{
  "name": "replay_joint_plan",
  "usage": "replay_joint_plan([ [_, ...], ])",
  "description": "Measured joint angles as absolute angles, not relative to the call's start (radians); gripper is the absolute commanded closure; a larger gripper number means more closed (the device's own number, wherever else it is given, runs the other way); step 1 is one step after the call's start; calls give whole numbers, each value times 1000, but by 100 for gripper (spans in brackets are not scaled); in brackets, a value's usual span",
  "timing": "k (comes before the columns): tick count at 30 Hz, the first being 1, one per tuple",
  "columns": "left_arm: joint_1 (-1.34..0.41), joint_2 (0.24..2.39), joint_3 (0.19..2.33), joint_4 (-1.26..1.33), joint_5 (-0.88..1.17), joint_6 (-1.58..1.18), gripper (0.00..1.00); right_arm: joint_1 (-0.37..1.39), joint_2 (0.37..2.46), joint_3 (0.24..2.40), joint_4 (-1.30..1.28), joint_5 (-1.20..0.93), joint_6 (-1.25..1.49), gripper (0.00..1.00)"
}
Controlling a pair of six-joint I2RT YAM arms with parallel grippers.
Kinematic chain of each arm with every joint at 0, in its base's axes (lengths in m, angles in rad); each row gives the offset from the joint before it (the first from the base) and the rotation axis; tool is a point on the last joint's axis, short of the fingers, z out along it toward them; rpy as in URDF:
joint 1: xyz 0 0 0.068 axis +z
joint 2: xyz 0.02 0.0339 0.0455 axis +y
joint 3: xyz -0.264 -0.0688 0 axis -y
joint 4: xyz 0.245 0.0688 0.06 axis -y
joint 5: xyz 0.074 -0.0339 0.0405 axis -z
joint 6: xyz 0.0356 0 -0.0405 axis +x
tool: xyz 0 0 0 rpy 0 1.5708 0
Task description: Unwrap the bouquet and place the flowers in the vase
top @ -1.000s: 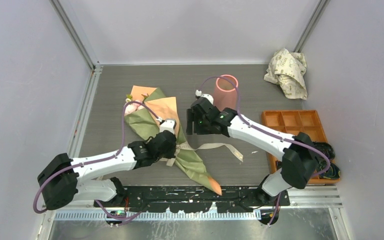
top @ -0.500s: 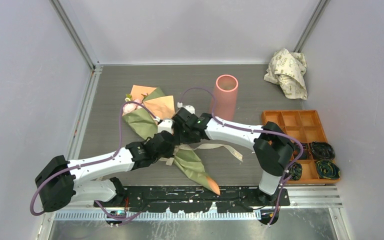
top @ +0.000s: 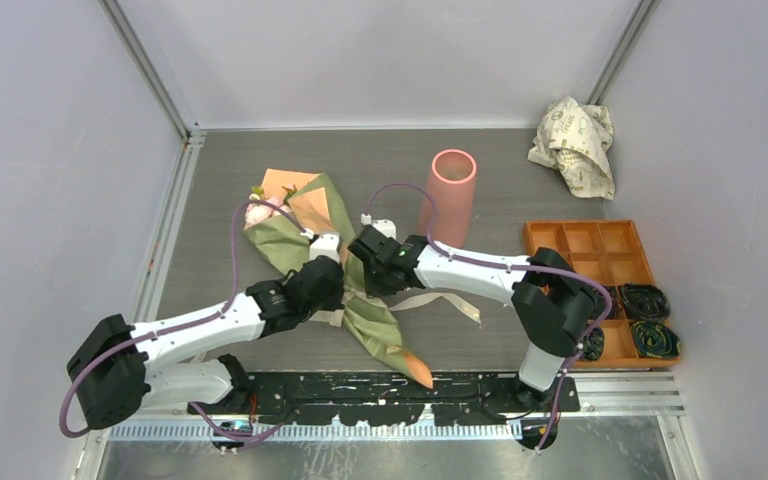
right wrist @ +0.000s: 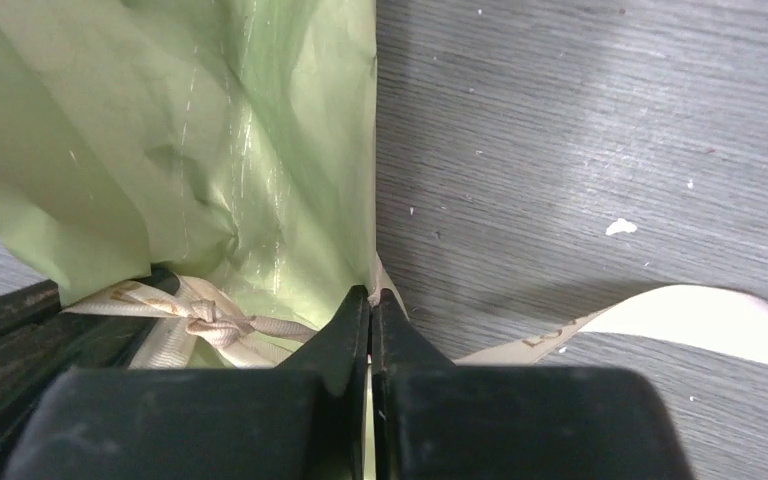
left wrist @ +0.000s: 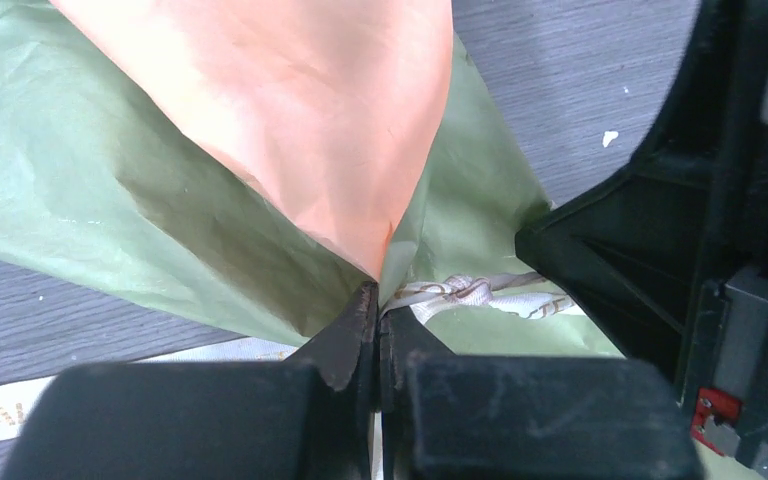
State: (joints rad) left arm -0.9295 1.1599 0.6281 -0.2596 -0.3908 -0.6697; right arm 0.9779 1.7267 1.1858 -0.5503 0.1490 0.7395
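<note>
Just now the right gripper has dropped from beside the vase, where it hung wide open a second ago, to the tied waist of the bouquet and snapped shut. Its fingertips meet at the edge of the green paper, just beside the knot. A pale strip shows in the slit between them, so it looks to have caught the ribbon, whose loose tail trails off to the right across the table

The left gripper is pressed fully closed on the other side of the same waist, as it was a second ago. Its tips sit where the orange and green folds pinch together. Whether paper or ribbon is caught between them I cannot tell

Meanwhile the bouquet has slid and turned a little; its pointed orange end lies slightly further left than before. It lies flat across the middle of the table, still wrapped and knotted, with the flowers peeking out at the far left end. The vase stands upright behind it, apart from the paper

Both grippers are now on the tie, so my guess is that the bouquet is about to be rolled over, still tied. Nothing is unwrapped yet
</note>
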Motion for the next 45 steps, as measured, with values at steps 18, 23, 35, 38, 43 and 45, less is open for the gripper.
replay_joint_plan([
  [18,-783,927,624,-431,-378,-725,93,962,1619,1114,-458,210,768,99],
  [23,-723,863,637,-564,-487,-738,93,894,1597,1042,-538,262,754,99],
  [35,-699,834,639,-629,-471,-731,87,844,1554,996,-644,292,726,77],
  [38,-699,862,648,-553,-356,-693,85,845,1522,995,-653,279,716,56],
  [43,-703,965,656,-352,-82,-660,83,850,1400,995,-683,286,718,35],
  [45,-731,1020,658,-290,-16,-645,84,850,1343,995,-687,292,718,36],
])
